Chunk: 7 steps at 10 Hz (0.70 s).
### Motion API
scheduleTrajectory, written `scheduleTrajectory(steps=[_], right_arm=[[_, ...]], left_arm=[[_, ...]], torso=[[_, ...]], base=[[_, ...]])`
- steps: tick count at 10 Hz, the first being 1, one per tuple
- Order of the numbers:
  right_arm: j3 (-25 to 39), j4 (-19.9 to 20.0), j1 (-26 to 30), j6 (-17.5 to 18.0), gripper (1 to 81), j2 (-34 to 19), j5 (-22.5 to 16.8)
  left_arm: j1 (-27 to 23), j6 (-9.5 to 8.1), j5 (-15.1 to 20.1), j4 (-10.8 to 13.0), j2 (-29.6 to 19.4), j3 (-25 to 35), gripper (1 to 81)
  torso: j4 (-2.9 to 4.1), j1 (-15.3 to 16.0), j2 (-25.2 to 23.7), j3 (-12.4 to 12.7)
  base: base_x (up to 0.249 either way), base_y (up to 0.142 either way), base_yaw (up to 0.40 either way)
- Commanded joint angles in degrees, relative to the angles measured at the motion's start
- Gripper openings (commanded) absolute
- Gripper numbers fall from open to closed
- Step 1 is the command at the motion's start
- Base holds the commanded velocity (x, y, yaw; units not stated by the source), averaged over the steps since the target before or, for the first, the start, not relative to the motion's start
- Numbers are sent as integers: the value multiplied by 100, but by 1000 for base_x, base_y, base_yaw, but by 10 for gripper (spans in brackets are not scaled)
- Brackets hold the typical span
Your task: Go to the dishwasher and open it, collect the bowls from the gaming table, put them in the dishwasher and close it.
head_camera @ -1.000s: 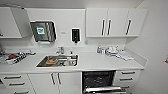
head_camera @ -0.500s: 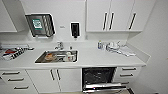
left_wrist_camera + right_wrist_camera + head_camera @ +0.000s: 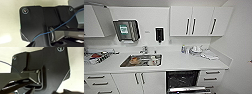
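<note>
Dishwasher (image 3: pixel 183 80) sits under the white counter (image 3: pixel 184 62), right of the sink (image 3: pixel 142 60), its dark interior exposed and door (image 3: pixel 189 89) dropped open; gripper states cannot be told from either wrist view.

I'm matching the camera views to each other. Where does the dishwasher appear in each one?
Head view: the dishwasher sits low, right of centre, under the countertop, showing a dark interior.
Left wrist view: no dishwasher to point to here.
Right wrist view: none here either.
Shared landmark: none can be made out across these views.
</note>
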Motion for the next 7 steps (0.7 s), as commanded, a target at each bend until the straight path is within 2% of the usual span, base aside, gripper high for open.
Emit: scheduleTrajectory(steps=[1, 6, 7], right_arm=[[-16, -48, 194, -15, 811, 1, -290], [-51, 119, 45, -24, 811, 80, -369], [-218, 242, -52, -331, 811, 203, -272]], left_arm=[[-149, -48, 520, -44, -58, -25, 811], [-307, 31, 529, -53, -49, -298, 811], [-342, 31, 529, -62, -40, -289, 811]], torso=[[0, 0, 2, -2], [0, -6, 0, 50], [0, -6, 0, 50]], base=[[0, 0, 0], [0, 0, 0], [0, 0, 0]])
